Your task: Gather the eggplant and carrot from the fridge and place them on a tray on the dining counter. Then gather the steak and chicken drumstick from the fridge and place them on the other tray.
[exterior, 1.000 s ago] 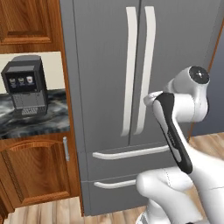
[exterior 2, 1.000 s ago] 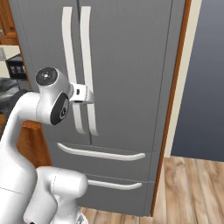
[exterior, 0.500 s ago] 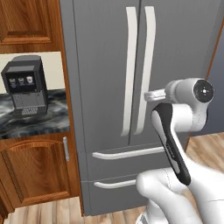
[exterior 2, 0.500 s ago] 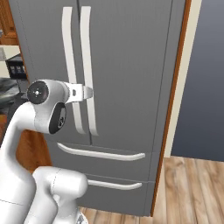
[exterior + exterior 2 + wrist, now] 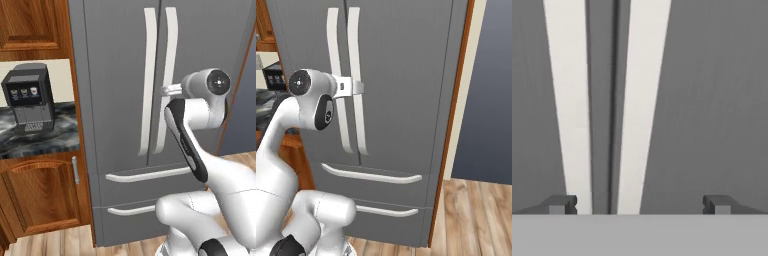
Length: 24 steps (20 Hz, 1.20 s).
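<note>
Moved: arm's elbow is rising slightly since a second ago.
Gripper [image 5: 637, 205]: gaping wide, empty.
Fridge [image 5: 712, 100]: handles are filling frame centre, just ahead.

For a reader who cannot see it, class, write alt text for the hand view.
Two long white vertical handles of the closed grey fridge run down the frame on either side of the dark door seam. The open gripper faces them, its dark fingers spread wide at the bottom, holding nothing.

arm raised and bent forward, gripper [image 5: 637, 205] jaws spread wide.
</note>
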Available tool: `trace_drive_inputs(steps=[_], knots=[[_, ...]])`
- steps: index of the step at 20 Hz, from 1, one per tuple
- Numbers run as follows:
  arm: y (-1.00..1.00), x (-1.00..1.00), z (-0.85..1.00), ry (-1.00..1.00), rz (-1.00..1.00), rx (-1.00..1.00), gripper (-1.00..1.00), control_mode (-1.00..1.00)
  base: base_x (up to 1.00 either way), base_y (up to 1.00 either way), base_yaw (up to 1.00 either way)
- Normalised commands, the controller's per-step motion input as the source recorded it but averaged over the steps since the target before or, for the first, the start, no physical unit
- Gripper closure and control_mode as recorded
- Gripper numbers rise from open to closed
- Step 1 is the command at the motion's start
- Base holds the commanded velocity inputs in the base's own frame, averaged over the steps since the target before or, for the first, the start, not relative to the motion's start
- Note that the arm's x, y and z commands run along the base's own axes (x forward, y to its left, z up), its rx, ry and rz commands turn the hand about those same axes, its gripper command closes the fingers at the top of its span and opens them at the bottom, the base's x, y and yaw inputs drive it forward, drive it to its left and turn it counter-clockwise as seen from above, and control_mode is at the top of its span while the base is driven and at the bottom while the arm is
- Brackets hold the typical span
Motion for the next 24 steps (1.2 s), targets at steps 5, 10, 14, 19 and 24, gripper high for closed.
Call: trace_drive_inputs(steps=[5, 10, 14, 19, 24], knots=[[0.0, 0.44, 0.1, 0.0, 0.04, 0.0, -1.0, -1.0, 0.0, 0.0, 0.0], [0.0, 0.47, 0.02, 0.0, 0.09, 0.03, -1.0, -1.0, 0.0, 0.0, 0.0], [0.0, 0.46, 0.0, 0.01, 0.04, 0.01, -1.0, -1.0, 0.0, 0.0, 0.0], [0.0, 0.46, 0.11, 0.09, -0.06, 0.0, -1.0, -1.0, 0.0, 0.0, 0.0], [0.0, 0.47, 0.05, 0.07, -0.06, 0.0, -1.0, -1.0, 0.0, 0.0, 0.0]])
